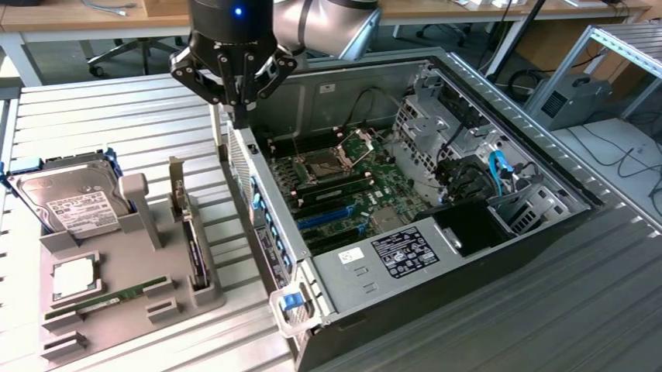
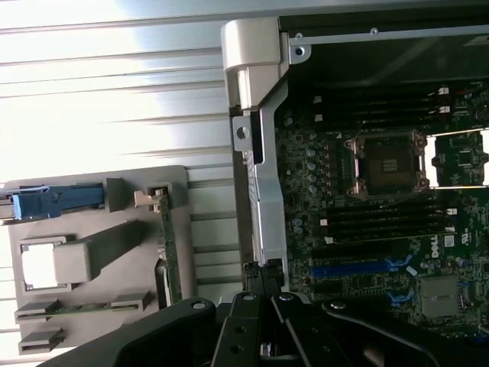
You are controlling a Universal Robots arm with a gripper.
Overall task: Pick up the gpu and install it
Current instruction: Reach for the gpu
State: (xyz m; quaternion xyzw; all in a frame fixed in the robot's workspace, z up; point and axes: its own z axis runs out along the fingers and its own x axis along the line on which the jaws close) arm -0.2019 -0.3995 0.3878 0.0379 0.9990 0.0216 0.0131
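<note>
Gripper (image 1: 240,108) in the exterior view hangs above the rear wall of the open computer case (image 1: 435,256), its black fingers (image 1: 234,99) pressed together and gripping nothing. The gpu (image 1: 192,240) stands on its long edge in a slot of the grey holder tray (image 1: 170,291), which lies on the slatted table (image 1: 104,116) at the exterior view's left of the case. The card is well apart from the gripper, lower in the picture and slightly towards the exterior view's left of it, with its silver bracket end pointing towards the gripper's side. On the same tray sit a hard drive (image 1: 73,201), a square processor chip (image 1: 74,277) and a RAM stick (image 1: 104,298). Inside the case the motherboard (image 1: 342,194) lies exposed.

In the wrist view the clenched gripper (image 2: 262,294) is right over the silver rear wall (image 2: 263,206) of the case, empty. The gpu (image 2: 170,252) shows edge-on as a thin green strip in the tray (image 2: 92,176), just outside that wall, on the opposite side from the motherboard (image 2: 382,229) and its open processor socket (image 2: 386,160). The card is well apart from the fingertips, with a strip of table between tray and case
</note>
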